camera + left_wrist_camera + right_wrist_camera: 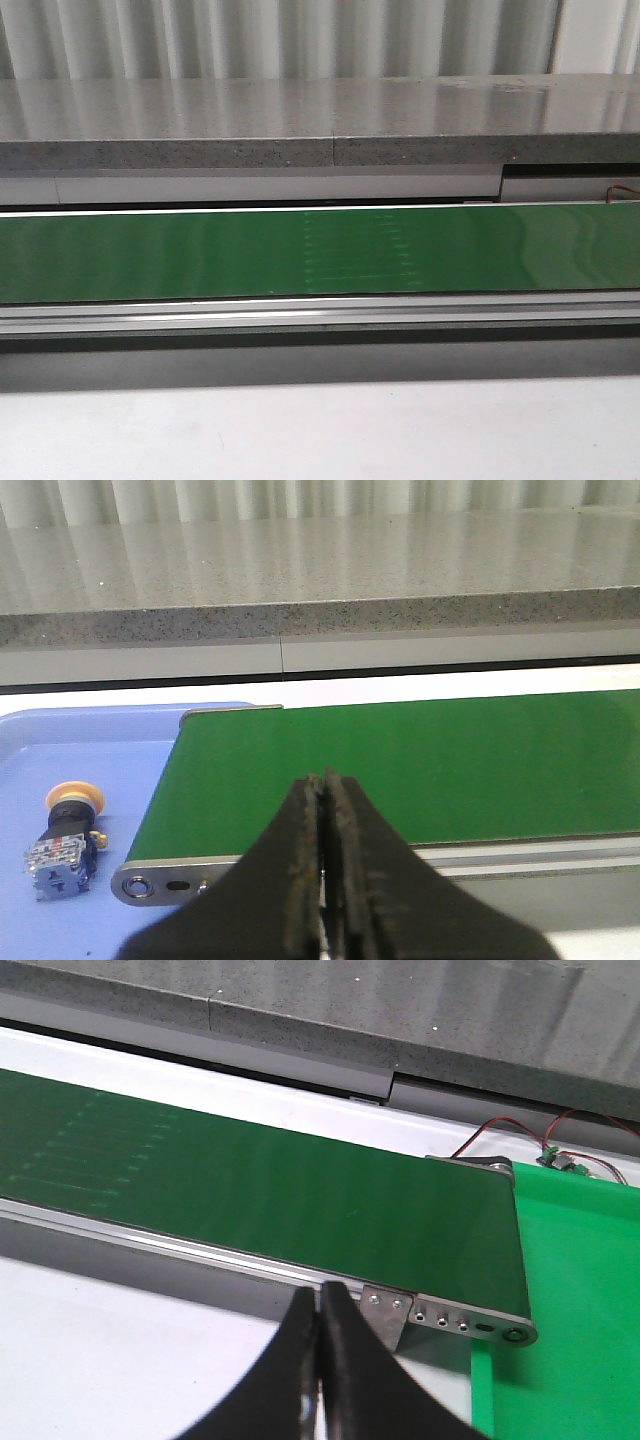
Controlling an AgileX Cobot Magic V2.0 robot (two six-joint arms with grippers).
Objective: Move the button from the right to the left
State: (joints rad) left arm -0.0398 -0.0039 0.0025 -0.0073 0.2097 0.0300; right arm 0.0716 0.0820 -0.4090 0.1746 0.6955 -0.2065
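Observation:
A push button (pixel 68 837) with a yellow cap, black body and clear contact block lies on its side in the blue tray (pixel 110 755) at the left end of the green conveyor belt (pixel 400 760). My left gripper (pixel 325 785) is shut and empty, in front of the belt's near rail, to the right of the button. My right gripper (pixel 320 1298) is shut and empty, over the white table in front of the belt's right end (pixel 470 1322). In the front view the belt (pixel 320 250) is bare and neither gripper shows.
A grey stone ledge (pixel 320 125) runs behind the belt. A green tray (pixel 580 1300) sits at the belt's right end, with red and black wires (pixel 520 1135) behind it. White table surface (pixel 320 435) lies in front of the belt's metal rail (pixel 320 315).

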